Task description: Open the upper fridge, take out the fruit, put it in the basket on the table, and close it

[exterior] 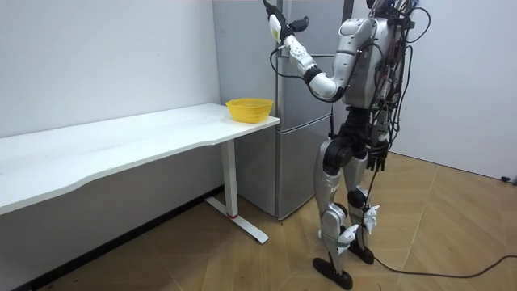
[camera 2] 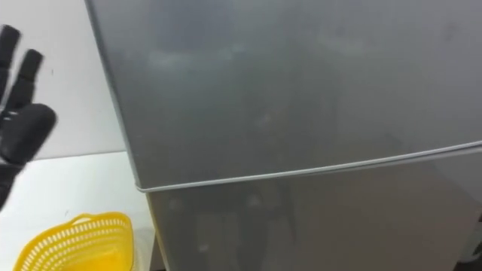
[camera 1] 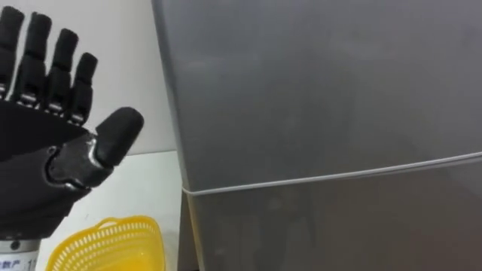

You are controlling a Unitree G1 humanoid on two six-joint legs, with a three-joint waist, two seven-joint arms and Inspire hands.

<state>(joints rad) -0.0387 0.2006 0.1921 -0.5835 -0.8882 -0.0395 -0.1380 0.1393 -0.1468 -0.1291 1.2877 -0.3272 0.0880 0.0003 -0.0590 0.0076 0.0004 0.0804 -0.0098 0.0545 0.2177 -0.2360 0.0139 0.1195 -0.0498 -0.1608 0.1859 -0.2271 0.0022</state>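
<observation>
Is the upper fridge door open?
No, the upper fridge door is closed, flush with the lower door, and the open left hand is raised to its left.

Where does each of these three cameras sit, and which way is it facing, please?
Left eye view: on the robot's head, facing the shut fridge up close; its open left hand is raised on the left.
Right eye view: beside it, same aim; that hand's fingers at the left edge.
Room view: out in the room, side-on to the whole standing robot; right hand hangs low.
Shared: fridge, yellow basket, white table.
</observation>
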